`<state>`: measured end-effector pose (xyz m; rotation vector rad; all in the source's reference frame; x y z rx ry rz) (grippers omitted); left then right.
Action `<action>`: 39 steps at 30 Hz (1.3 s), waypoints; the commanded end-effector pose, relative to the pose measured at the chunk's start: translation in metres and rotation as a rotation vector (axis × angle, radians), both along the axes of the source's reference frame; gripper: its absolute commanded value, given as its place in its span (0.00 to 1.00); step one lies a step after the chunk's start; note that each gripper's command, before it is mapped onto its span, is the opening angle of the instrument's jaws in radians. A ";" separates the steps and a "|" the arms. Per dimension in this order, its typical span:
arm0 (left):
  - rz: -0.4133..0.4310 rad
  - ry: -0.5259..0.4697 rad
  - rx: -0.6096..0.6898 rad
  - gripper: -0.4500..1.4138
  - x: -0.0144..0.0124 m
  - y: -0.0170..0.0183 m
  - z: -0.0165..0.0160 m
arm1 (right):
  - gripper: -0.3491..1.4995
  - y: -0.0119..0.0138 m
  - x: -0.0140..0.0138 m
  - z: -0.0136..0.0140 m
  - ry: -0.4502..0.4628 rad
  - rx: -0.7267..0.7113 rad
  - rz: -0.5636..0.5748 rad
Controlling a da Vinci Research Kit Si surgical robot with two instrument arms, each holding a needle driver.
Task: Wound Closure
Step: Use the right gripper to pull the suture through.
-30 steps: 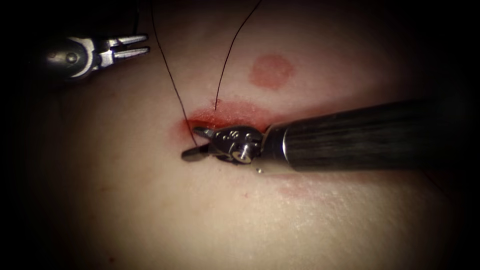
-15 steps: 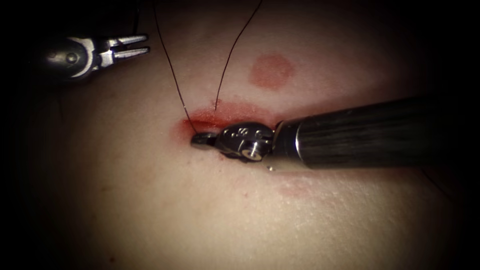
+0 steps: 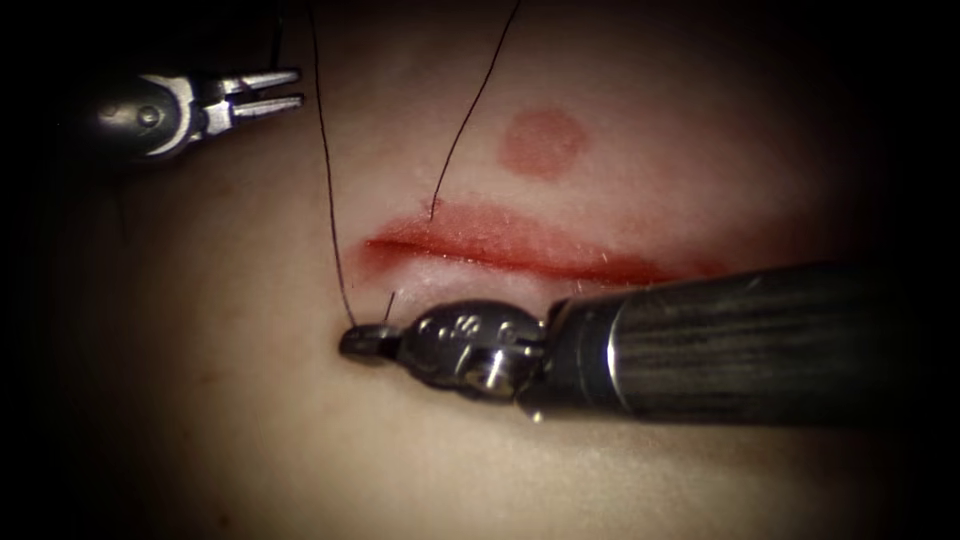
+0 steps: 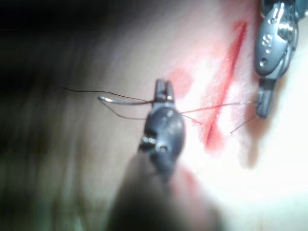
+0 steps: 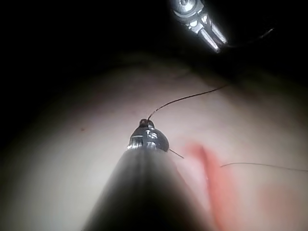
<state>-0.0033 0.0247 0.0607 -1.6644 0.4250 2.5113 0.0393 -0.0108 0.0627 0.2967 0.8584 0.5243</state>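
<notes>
Right hand (image 3: 368, 341) clenched on thread (image 3: 327, 190) just below the cut (image 3: 500, 245), left hand (image 3: 268, 92) holding needle (image 4: 120, 101), well apart

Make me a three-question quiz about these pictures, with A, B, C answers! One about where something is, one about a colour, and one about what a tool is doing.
1. In the endoscope view, where is the right tool compared with the cut?
A) above it
B) below it
C) inside it

2. What colour is the fluid along the cut?
A) red
B) green
C) blue

3. What are the right tool's jaws doing?
A) wide open, holding nothing
B) shut on the thread
C) shut on a coin

Answers:
1 B: its tip lies on the pale tissue under the cut.
2 A: the line of the cut is smeared red.
3 B: the dark thread runs down into the closed tip.
</notes>
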 end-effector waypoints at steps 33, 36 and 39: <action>0.003 -0.004 -0.002 0.05 -0.0006 0.0001 0.0007 | 0.99 0.0017 -0.0011 0.0118 -0.056 -0.352 -0.234; 0.003 -0.004 -0.002 0.05 -0.0006 0.0002 0.0007 | 0.99 0.0014 -0.0008 0.0137 -0.072 -0.359 -0.245; 0.003 -0.004 -0.002 0.05 -0.0006 0.0002 0.0007 | 0.99 0.0011 -0.0003 0.0153 -0.087 -0.374 -0.243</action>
